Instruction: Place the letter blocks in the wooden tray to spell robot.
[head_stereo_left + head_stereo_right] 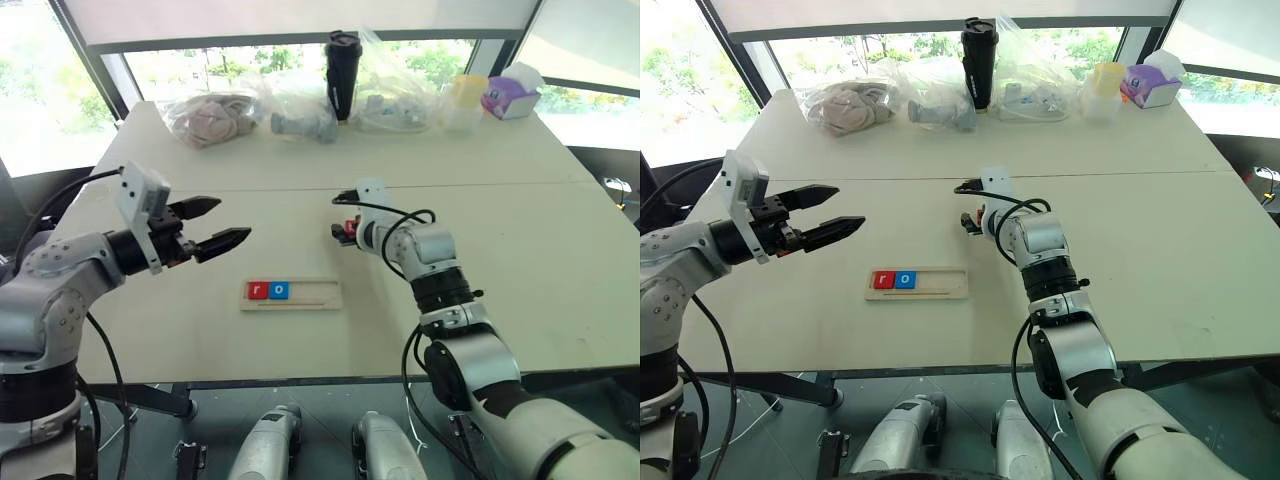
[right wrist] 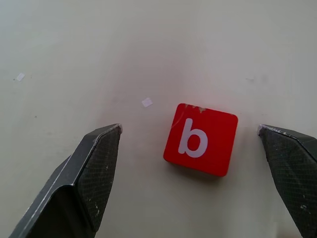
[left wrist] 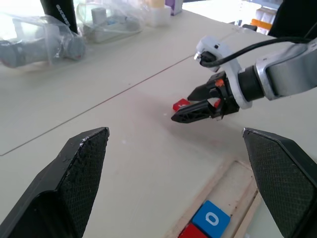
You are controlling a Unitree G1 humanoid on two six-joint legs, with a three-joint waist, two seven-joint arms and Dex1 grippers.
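Tray (image 1: 305, 295) of pale wood lies flat on the white table (image 1: 520, 260), near the front edge, between the two arms. Two blocks sit in its left end, side by side and touching: a red r (image 1: 257, 290) at the very end and a blue o (image 1: 279, 290) just to the right of it. The other part of the tray is bare wood.

Behind the tray and a little to its right, a red b (image 2: 201, 139) lies flat on the table, letter up. The right claw (image 2: 190, 173) points forward and down at it, with the fingers wide apart and the b on the table between the two tips. The fingers do not touch the block; it lies a little nearer to the right one. In the left wrist view the same claw (image 3: 198, 101) shows from the side, low over the table, with the red block just beside its tips.

The left claw (image 1: 212, 226) hangs in the air over the left part of the table, to the left of the tray and higher than it. It points about level toward the right, its fingers are spread apart and it holds nothing.

Along the far edge of the table stand clear plastic bags (image 1: 215, 115) with things inside, a tall black cup (image 1: 342, 60), a yellow container (image 1: 465, 95) and a purple tissue box (image 1: 510, 97)
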